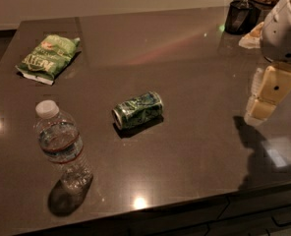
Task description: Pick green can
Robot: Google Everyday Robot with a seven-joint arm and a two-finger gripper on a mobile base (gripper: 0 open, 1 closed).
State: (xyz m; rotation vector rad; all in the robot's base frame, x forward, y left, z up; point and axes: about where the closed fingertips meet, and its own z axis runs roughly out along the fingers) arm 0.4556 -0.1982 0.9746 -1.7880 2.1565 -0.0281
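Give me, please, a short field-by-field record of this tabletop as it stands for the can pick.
target: green can, lying on its side near the middle of the table
pincer: at the right edge, above the table, apart from the can
water bottle: upright, front left of the can
snack bag: flat, far left
dark container: far right corner

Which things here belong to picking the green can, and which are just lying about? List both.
For the job:
green can, lying on its side
gripper, at the right, apart from the can

Lying about:
water bottle, upright
green snack bag, far left
dark container, far right corner
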